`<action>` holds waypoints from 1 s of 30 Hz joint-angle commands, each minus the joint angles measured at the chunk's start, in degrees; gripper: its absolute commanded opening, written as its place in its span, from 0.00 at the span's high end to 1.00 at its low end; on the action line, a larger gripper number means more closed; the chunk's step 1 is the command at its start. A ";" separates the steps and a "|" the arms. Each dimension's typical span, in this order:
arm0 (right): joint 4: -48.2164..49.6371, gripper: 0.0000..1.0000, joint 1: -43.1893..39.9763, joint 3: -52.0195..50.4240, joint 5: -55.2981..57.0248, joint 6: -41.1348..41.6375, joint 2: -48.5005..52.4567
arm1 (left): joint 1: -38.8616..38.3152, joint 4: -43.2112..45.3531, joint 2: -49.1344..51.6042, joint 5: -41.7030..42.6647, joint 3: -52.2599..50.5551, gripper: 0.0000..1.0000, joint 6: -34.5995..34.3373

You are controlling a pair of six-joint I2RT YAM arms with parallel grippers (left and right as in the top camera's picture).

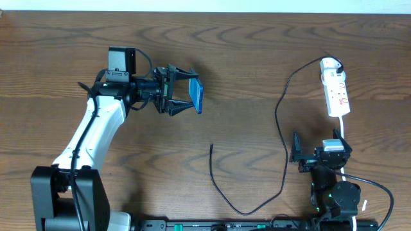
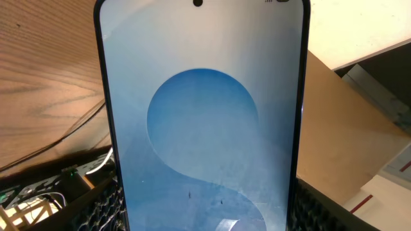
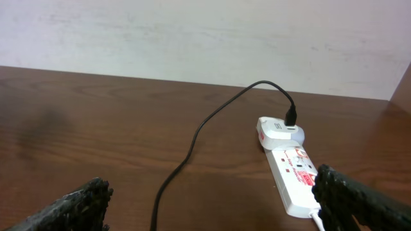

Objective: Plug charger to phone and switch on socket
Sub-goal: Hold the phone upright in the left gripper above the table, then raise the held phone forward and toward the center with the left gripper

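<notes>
Phone (image 1: pixel 198 96) sits over on the left. It looks lifted off the table (image 1: pixel 128 38) and is pinched across its width by the left gripper (image 1: pixel 190 92), jaws part-way apart around it. In the wrist view the blue screen fills the frame, with the punch-hole at the top and the port end out of sight below.

Moving right, the charger (image 1: pixel 282 128) has its free tip (image 1: pixel 211 146) flat on the wood. The tip is nearer the robot than the phone and a shade right of it, and that last stretch runs near-to-far. It's closer to the left gripper, but that one's full.

The right gripper (image 1: pixel 321 153), spread wide and holding nothing, sits well apart on the tip's right. My call: it reaches left.

Socket (image 1: pixel 336 90) lies just beyond that gripper, lengthwise near-to-far, with the plug in at its far end.
</notes>
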 commanded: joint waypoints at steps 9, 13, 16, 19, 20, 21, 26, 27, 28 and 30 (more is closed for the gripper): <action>-0.20 0.01 0.50 -0.20 0.66 0.66 -0.39 | -0.13 0.35 -1.62 0.98 0.59 0.93 1.05; -0.20 0.01 0.50 -0.20 0.66 0.66 -0.42 | -0.13 0.35 -1.62 0.55 0.59 0.92 2.97; -0.20 0.01 0.50 -0.20 0.66 0.66 -0.39 | -0.13 0.35 -1.62 -0.59 0.59 0.93 4.22; -0.20 0.01 0.50 -0.20 0.66 0.66 -0.42 | -0.13 0.33 -1.62 -1.88 0.59 0.92 6.58; -0.20 0.01 0.50 -0.20 0.66 0.66 -0.39 | -0.13 0.35 -1.62 -2.08 0.59 0.92 7.21; -0.20 0.01 0.50 -0.20 0.66 0.66 -0.39 | -0.13 0.33 -1.62 -2.32 0.59 0.93 7.76; -0.20 0.01 0.50 -0.20 0.66 0.66 -0.42 | -0.13 0.94 -1.62 -2.67 0.59 0.93 12.07; -0.20 0.01 0.50 -0.20 0.66 0.66 -0.39 | -0.13 1.42 -1.62 -2.95 0.59 0.93 12.90; -0.20 0.01 0.50 -0.20 0.66 0.66 -0.42 | -0.13 1.81 -1.62 -3.54 0.59 0.93 13.66; -0.20 0.01 0.50 -0.20 0.66 0.66 -0.39 | -0.13 2.08 -1.62 -4.28 0.59 0.93 13.97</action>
